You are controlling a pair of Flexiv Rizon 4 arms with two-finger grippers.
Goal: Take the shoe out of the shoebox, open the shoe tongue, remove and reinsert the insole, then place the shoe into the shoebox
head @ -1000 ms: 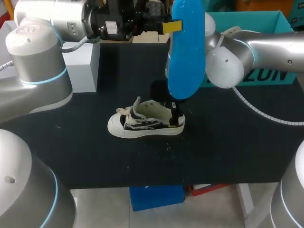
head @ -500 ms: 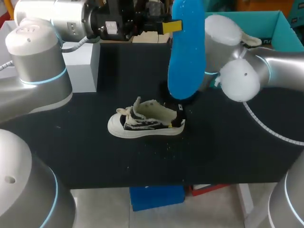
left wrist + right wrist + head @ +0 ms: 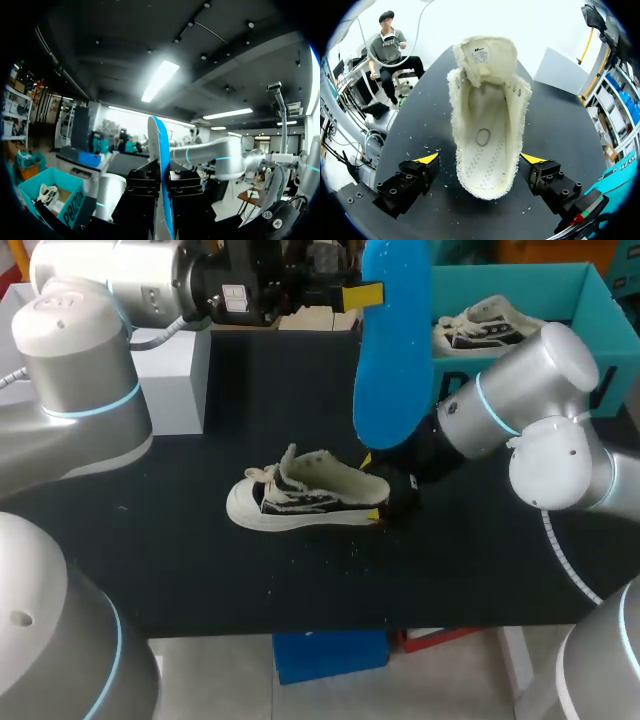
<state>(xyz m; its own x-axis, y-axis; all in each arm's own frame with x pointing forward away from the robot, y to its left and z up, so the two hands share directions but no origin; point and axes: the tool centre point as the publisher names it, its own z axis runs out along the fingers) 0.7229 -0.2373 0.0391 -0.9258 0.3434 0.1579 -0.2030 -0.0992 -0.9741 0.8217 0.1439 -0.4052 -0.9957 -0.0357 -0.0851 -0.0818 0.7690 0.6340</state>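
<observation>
The left hand (image 3: 352, 296) was clamped on the blue insole (image 3: 392, 350), holding it upright high above the counter (image 3: 180, 560), probably to clear the shoe before reinsertion; the shoe (image 3: 305, 495) sat below on the counter, tongue pulled open. The right hand (image 3: 480, 160) straddled its heel, fingers (image 3: 427, 160) apart and not gripping, likely to steady it.

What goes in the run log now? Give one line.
left gripper shut on flat blue insole, held high | right gripper open astride heel of cream canvas shoe | insole not yet reinserted
</observation>
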